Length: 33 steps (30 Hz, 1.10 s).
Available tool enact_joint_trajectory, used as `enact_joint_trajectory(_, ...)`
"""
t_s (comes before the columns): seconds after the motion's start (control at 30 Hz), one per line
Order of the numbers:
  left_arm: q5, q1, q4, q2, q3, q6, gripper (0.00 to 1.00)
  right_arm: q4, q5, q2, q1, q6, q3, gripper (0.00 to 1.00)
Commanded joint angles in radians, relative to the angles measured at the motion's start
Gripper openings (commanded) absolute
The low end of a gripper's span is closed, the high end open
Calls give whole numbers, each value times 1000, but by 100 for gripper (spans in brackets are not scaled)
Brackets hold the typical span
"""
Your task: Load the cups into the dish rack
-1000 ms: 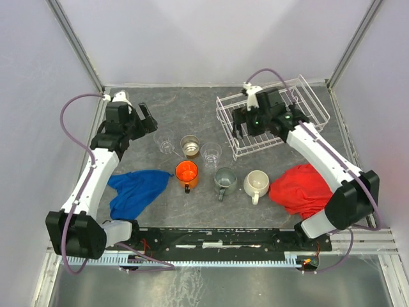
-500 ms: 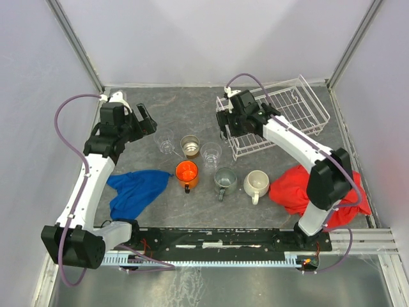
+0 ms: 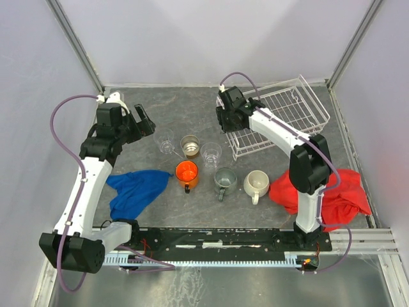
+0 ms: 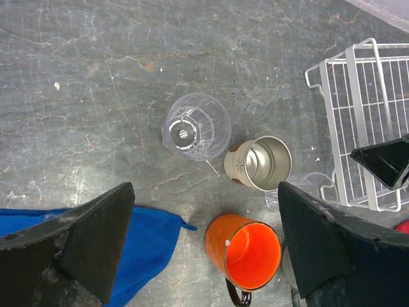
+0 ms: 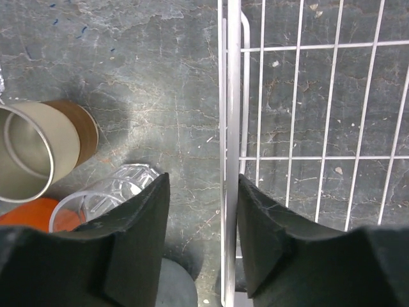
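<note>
Six cups stand in two rows left and in front of the white wire dish rack (image 3: 291, 105): a clear tumbler (image 3: 166, 144), a tan cup (image 3: 190, 145), a second clear tumbler (image 3: 211, 152), an orange mug (image 3: 186, 173), a grey-green mug (image 3: 225, 179) and a cream mug (image 3: 257, 183). My right gripper (image 3: 225, 119) is at the rack's left side. In the right wrist view its jaws (image 5: 203, 180) straddle the rack's rim wire (image 5: 229, 96), the right finger against it and a gap on the left. My left gripper (image 4: 206, 192) hangs wide open up and to the left of the cups, holding nothing.
A blue cloth (image 3: 137, 188) lies at the front left, close to the orange mug. A red cloth (image 3: 313, 188) lies at the front right under the right arm. Grey walls close in the table on three sides.
My right arm has swung left from over the rack's inside to its left rim, and its jaws have narrowed. The left gripper has drifted slightly left, still wide open.
</note>
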Motion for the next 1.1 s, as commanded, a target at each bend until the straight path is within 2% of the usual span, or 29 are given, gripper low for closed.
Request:
enact_joint_trajectory(0.0,7,-2,3,-23,32,6,99,-43,36,44,3,37,86,48)
enact_joint_trajectory(0.37,16,-3,3,-27,20,-5,99,-157,84,152,2,124,251,25)
enact_joint_trajectory(0.5,22,-2,3,-27,24,-2,99,-161,81,170,-7,211,289,9)
enact_joint_trajectory(0.6,23,-2,4,-33,26,0,99,-162,45,197,-34,298,323,1)
enact_joint_trajectory(0.73,35,-3,2,-38,28,0,99,-144,7,215,-79,406,355,1)
enact_joint_trajectory(0.9,36,-2,0,-48,24,0,99,-228,12,278,-100,376,498,1)
enact_joint_trajectory(1.0,38,-2,0,-48,23,-2,99,-216,8,261,-112,390,480,1)
enact_joint_trajectory(1.07,44,-2,3,-48,18,-2,99,-203,1,247,-113,387,454,7)
